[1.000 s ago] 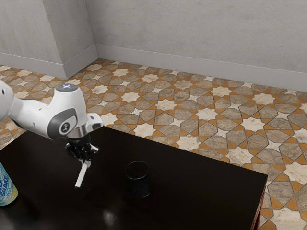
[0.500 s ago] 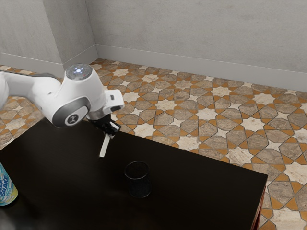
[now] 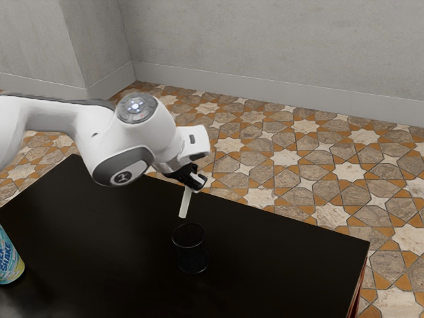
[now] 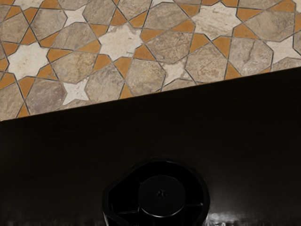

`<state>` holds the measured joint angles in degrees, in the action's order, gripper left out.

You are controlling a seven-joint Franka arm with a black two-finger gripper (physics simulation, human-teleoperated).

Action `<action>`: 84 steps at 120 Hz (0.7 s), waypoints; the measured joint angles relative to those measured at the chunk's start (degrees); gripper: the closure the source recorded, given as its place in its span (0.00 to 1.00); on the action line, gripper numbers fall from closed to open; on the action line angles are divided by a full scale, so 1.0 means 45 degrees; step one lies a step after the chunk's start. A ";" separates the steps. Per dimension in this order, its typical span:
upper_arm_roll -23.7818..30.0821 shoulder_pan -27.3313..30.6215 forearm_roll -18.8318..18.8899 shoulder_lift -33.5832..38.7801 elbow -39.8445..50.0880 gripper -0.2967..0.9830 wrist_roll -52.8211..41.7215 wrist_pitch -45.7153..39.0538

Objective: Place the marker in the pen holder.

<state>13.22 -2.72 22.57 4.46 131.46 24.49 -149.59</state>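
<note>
I have the marker (image 3: 185,202) pinched in my gripper (image 3: 193,181), with its pale length pointing down from my grip at a slight tilt, the lower end leaning toward the exterior view's left. That end is in the air, outside the pen holder (image 3: 191,250); in the exterior view a small gap shows between it and the rim, though I cannot tell how well the two line up in depth. The pen holder stands upright on the dark tabletop (image 3: 99,225), mouth upward. From it, a broad stretch of tabletop runs toward the exterior view's left, as far as the can (image 3: 9,260), which stands well apart and is partly cut off by that view's border. Another wide stretch reaches from the pen holder to the corner at the exterior view's right. The tabletop's long far edge slants behind the pen holder, with a band of surface between, and the patterned floor (image 3: 285,159) lies beyond. My wrist view has that floor past a straight tabletop edge as well, and, on the near side of the edge, a black rounded rim (image 4: 203,188) around a dark disc (image 4: 162,197).
</note>
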 joint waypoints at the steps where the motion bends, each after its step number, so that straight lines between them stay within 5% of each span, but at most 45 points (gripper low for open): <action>1: 0.0009 0.0018 0.0000 0.0042 0.0054 0.82 0.0042 -0.0001; 56: 0.0757 0.0213 -0.0015 0.0533 0.0720 0.82 0.2115 0.0070; 84: 0.0831 0.0185 -0.0356 0.0545 0.0711 0.46 0.2416 0.0244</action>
<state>16.96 -1.88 20.97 6.91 134.67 35.36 -148.50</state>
